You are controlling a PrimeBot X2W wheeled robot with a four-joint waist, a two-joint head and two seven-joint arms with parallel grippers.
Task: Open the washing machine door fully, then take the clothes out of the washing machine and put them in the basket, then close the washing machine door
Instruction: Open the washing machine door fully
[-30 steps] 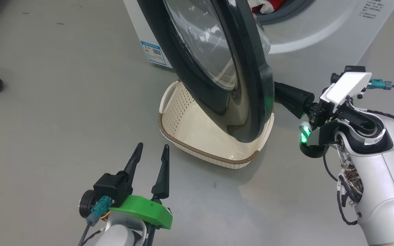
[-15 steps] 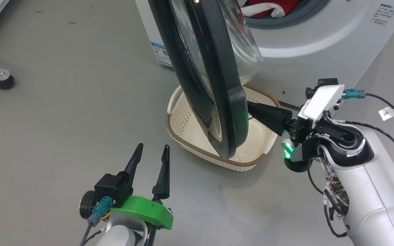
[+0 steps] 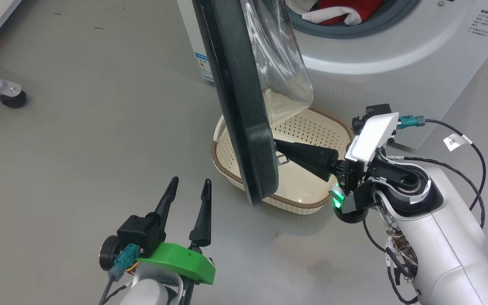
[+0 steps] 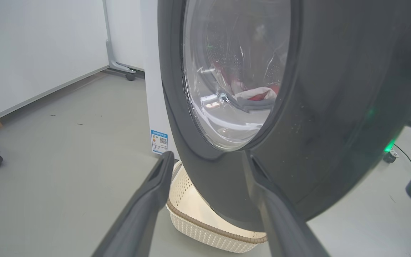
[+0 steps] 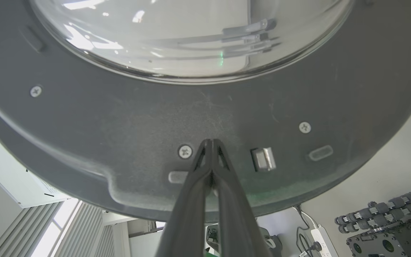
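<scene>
The right hand [image 3: 276, 144] has its two dark fingers pressed flat together with nothing between them. Its tips are set against the inner face of the door [image 3: 235, 84], low on the black rim. In the right wrist view the closed hand [image 5: 211, 141] meets that rim between a screw [image 5: 185, 151] and a small metal latch [image 5: 262, 159], just under the bulge of the glass.

The left hand [image 3: 190, 181] is on the other, outer side of the door, apart from it and low over the floor [image 3: 79, 127]. Its fingers are spread wide and it holds nothing. In the left wrist view its fingers [image 4: 155, 185] frame the lower part of the door's outer rim [image 4: 334, 107].

The door stands partly swung out, nearly edge-on in the head view. The basket [image 3: 227, 169] sits on the floor right under the door's lower edge and to its inner side, its brown rim passing beneath the door [image 4: 198, 228].

Behind the door is the washing machine [image 3: 375, 63], with a blue label [image 3: 203, 67] low on the left of its front. The clothes [image 3: 345, 10], red and white, lie in the mouth of the drum, beyond the door's inner side; they also show through the glass [image 4: 259, 94].
</scene>
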